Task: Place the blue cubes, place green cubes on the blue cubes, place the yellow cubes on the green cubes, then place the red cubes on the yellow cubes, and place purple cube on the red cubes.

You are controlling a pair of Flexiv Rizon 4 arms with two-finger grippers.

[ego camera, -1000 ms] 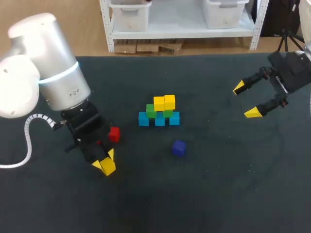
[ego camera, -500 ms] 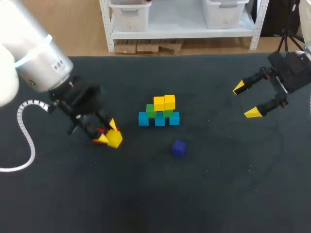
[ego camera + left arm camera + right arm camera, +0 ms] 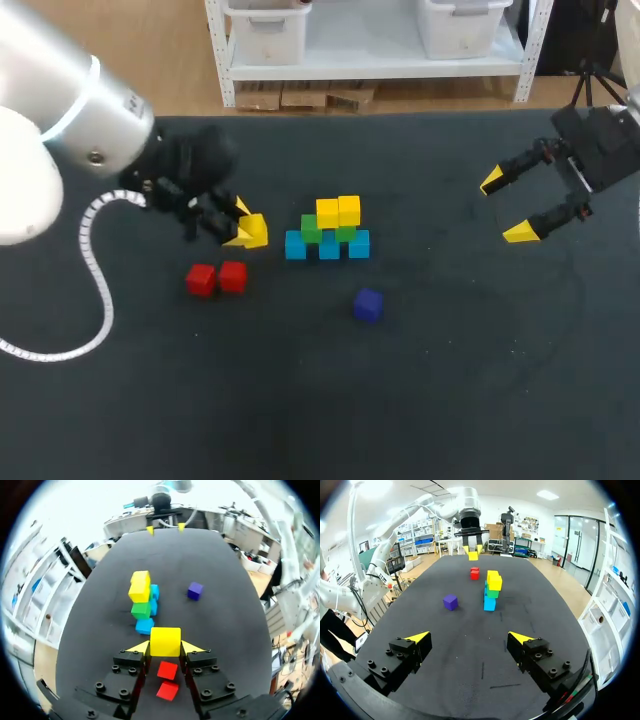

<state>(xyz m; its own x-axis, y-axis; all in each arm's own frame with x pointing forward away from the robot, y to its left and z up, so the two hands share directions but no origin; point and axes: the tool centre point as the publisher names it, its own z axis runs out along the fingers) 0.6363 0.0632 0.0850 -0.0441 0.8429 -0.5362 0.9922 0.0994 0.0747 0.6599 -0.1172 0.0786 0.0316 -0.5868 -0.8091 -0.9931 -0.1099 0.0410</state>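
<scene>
Left tool (image 3: pixel 246 229): over the last second it has travelled from the near-left part of the dark worktop (image 3: pixel 420 390) up and across to a spot just beside the stack's left end. Its jaws are closed on a small yellow cube (image 3: pixel 165 641), gripped on two opposite sides and held clear of the surface. The yellow layer therefore looks about to be completed, with the red and purple layers still to come. Two small red cubes (image 3: pixel 216 278): side by side on the worktop, uncovered by the move and now lying beneath the tool. Stack: blue cubes (image 3: pixel 329 247) at the base, green cubes (image 3: pixel 311 231) on them, two yellow cubes (image 3: pixel 337 211) on top. Purple cube (image 3: pixel 368 304): alone, near the stack. Right tool (image 3: pixel 508 206): far right, unmoved, jaws wide apart, holding nothing.
</scene>
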